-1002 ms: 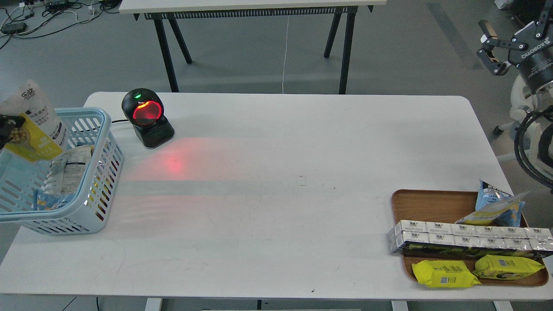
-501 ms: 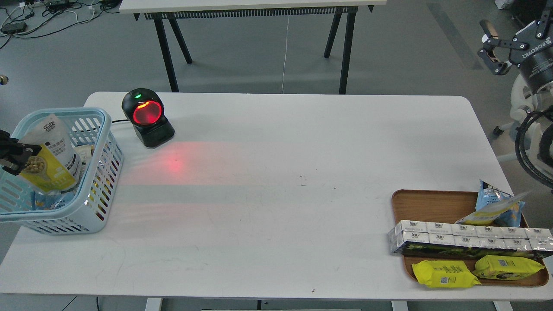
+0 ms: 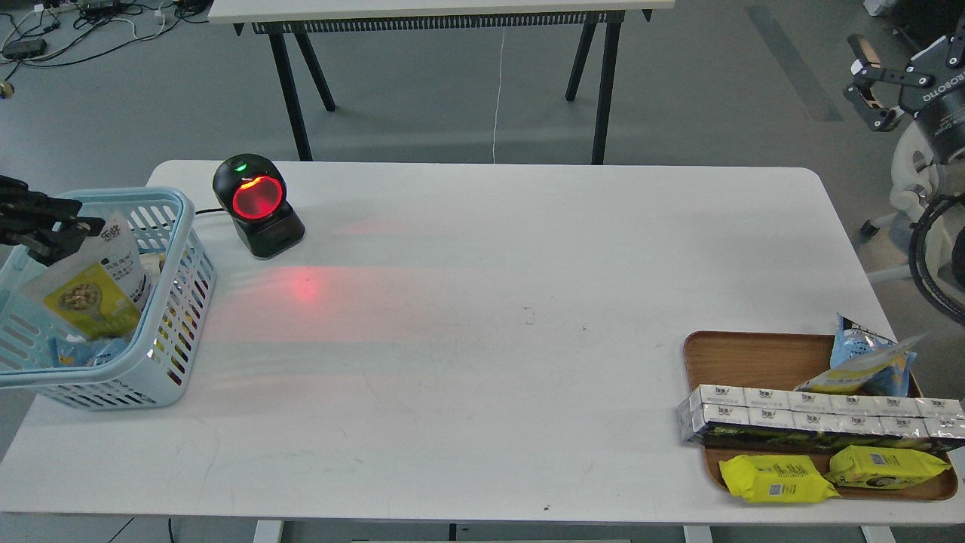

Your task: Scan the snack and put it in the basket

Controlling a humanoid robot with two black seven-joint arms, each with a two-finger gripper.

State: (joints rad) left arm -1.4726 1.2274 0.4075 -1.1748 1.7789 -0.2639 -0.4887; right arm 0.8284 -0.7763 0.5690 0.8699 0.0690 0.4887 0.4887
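Observation:
The snack (image 3: 94, 290), a pouch with a yellow bean-picture lower front and a white top, lies tilted inside the light blue basket (image 3: 177, 302) at the table's left edge. It rests on other packs there. My left gripper (image 3: 64, 226) hovers over the basket's far left side, just above and left of the pouch's top. Its fingers look spread and hold nothing. My right gripper (image 3: 859, 79) is raised off the table's far right corner, open and empty.
A black scanner (image 3: 256, 204) with a glowing red window stands right of the basket and casts red light on the white table (image 3: 490, 302). A brown wooden tray (image 3: 754, 358) at the front right holds yellow flat packs, a light blue pouch and silver boxes.
The left gripper lowered the snack into the basket and let it go. The pouch now lies in the basket. The right gripper drifted slightly right.

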